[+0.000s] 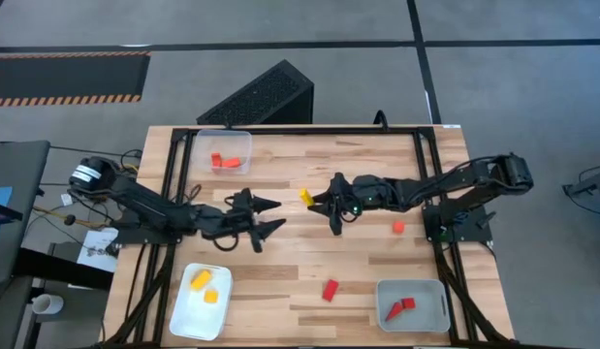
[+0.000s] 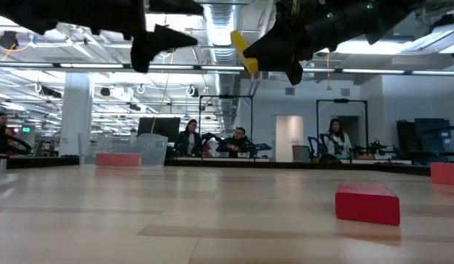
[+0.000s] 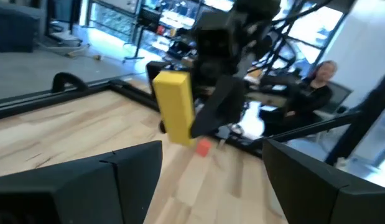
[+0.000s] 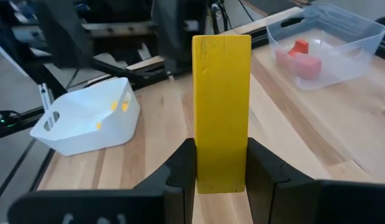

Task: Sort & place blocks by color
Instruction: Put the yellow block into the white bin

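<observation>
My right gripper point(image 1: 317, 201) is shut on a yellow bar point(image 1: 305, 197) above the table's middle; the bar also shows in the low view point(image 2: 241, 51) and the left wrist view point(image 3: 175, 107). My left gripper point(image 1: 270, 217) is open and empty just to the left of the bar, its fingers pointing toward it. Two red blocks lie loose on the table, one toward the near side point(image 1: 330, 290) and one toward the right point(image 1: 398, 227). My right gripper pinches the yellow bar by one end point(image 4: 221, 171) between its two fingers point(image 4: 182, 169). The fingers come from the table's right, slanting down, and lie along the bar, which sticks out past the fingertips. The bar is lifted clear of the table.
A clear tray point(image 1: 205, 142) at the far left holds red blocks. A white tray point(image 1: 185, 318) at the near left holds yellow and orange blocks. A tray point(image 1: 437, 308) at the near right holds red blocks. People sit beyond the table's far side in the low view.
</observation>
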### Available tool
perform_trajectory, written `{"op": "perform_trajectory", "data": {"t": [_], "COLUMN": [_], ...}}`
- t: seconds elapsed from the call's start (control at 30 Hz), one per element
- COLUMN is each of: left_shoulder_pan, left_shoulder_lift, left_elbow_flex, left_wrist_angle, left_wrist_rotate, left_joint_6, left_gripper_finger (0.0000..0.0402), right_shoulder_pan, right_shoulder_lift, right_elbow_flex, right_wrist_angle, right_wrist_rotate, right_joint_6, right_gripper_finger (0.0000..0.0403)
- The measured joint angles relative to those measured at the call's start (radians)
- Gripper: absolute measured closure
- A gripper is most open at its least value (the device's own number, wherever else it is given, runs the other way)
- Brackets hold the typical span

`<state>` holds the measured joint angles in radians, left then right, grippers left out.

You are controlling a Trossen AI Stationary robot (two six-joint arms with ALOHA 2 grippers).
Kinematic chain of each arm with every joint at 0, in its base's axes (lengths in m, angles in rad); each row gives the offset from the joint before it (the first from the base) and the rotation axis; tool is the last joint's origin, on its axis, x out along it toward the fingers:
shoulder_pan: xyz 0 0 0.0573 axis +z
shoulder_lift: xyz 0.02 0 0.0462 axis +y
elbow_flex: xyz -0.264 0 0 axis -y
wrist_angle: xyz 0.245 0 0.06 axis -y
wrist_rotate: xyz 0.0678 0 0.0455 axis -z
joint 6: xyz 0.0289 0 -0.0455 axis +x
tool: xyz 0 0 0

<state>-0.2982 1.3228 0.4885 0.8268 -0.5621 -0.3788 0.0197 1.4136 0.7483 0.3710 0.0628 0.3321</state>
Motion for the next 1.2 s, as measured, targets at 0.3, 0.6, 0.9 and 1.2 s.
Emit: {"op": "perform_trajectory", "data": {"t": [0.3, 0.6, 0.9, 1.2], "left_shoulder_pan": [0.087, 0.142, 0.15, 0.15], "left_shoulder_lift": [0.155, 0.185, 0.185, 0.185], "left_elbow_flex": [0.114, 0.16, 0.16, 0.16], "left_wrist_angle": [0.029, 0.113, 0.11, 0.12], "left_wrist_rotate": [0.086, 0.216, 0.27, 0.298], "left_joint_6": [0.021, 0.092, 0.083, 0.111], "left_gripper_finger": [0.0119, 0.0119, 0.012, 0.0152], "right_shoulder_pan": [0.04, 0.063, 0.085, 0.084], "right_shoulder_lift": [0.0, 0.0, 0.0, 0.0], "right_elbow_flex": [0.0, 0.0, 0.0, 0.0], "right_wrist_angle": [0.036, 0.085, 0.135, 0.141], "right_wrist_rotate": [-0.015, -0.092, -0.099, -0.117], "right_joint_6": [-0.019, -0.063, -0.095, -0.092], "right_gripper_finger": [0.0295, 0.0295, 0.0295, 0.0295]}}
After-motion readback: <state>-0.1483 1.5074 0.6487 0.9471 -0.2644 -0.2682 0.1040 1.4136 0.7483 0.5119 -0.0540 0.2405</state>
